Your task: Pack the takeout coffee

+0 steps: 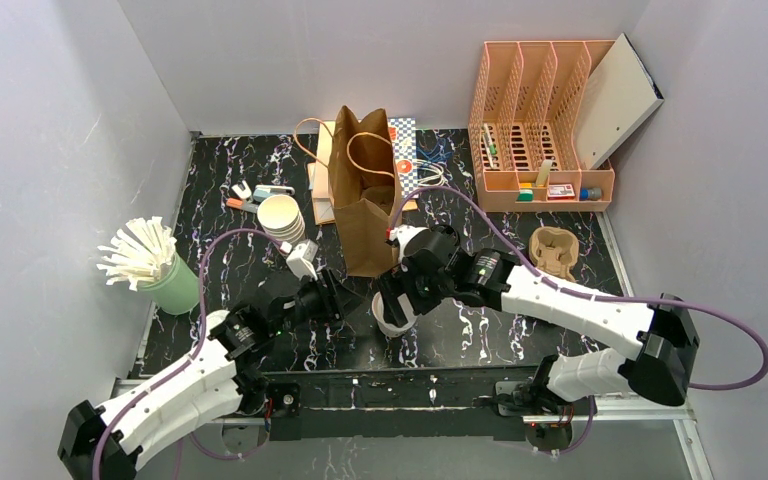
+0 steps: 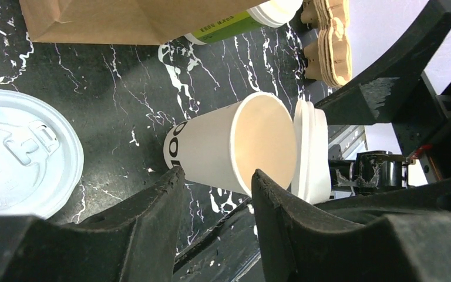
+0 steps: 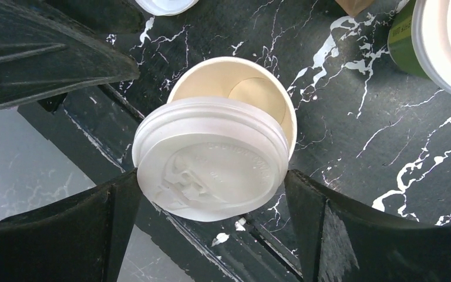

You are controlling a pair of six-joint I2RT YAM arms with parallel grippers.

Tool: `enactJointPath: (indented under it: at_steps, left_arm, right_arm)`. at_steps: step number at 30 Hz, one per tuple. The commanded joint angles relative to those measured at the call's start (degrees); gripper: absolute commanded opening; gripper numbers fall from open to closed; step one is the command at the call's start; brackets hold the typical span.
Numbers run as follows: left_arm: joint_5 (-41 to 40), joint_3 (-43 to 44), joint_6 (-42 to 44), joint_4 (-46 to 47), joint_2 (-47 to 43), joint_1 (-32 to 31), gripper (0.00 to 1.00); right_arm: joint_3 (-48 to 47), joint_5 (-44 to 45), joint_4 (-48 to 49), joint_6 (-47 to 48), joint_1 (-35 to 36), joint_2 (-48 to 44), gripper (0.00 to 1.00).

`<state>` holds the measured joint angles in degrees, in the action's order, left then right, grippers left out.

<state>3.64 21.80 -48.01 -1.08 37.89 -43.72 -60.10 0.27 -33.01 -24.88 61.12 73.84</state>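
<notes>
Surface: black marble-look table (image 1: 520, 330) with white veins and a metal rail along the near edge.
Room: plain grey walls on three sides.
Left arm: comes up from the near-left corner and reaches low toward the centre.
Left gripper (image 2: 217, 173): jaws part-way apart with nothing between them; tips point at the side of the cream cup (image 2: 211, 150) and stop just short of it.
Right arm: elbow at the near right, forearm running left across the table, wrist turned down over the cream cup.
Right gripper (image 3: 211, 176): jaws set wide, with the white sip lid (image 3: 211, 141) between them and its rim meeting both fingertips; whether they press on it is unclear.
Green tumbler (image 1: 172, 288): one, far left, filled with white stirrers.
Stack of lidless cups (image 1: 282, 218): one, beyond the left gripper.
Loose white lid (image 2: 23, 153): one, flat on the table near the left gripper.
Paper bag (image 1: 365, 205): one, brown, upright, open at the top, centre rear.
Cream cup: one, upright in front of the bag; the sip lid sits askew, leaving part of the mouth uncovered.
Green cup (image 3: 402, 44): one, capped in white, near the bag's foot, apart from the cream cup.
Cardboard carrier (image 1: 555, 250): right of the bag.
Orange organiser (image 1: 545, 130): one, right rear, slotted.
</notes>
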Motion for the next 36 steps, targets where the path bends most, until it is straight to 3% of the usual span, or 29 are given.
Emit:
enactJointPath:
  at_steps: [1,26,31,36]
  left_arm:
    - [0.2,-1.9,-0.1,6.1,1.9,-0.3,0.43]
    - [2.0,-6.4,-0.3,13.3,4.4,-0.4,0.37]
    - [2.0,-6.6,-0.2,13.9,4.6,-0.3,0.29]
    - [0.8,-6.1,-0.3,12.4,2.8,-0.3,0.29]
  right_arm:
    - [-2.7,2.6,0.7,1.1,0.9,1.1,0.98]
    - [-6.7,8.2,-0.3,2.3,2.6,5.9,0.98]
    - [-6.4,7.4,-0.2,2.1,2.8,5.5,0.98]
    - [-6.1,6.5,-0.1,2.3,3.3,5.1,0.98]
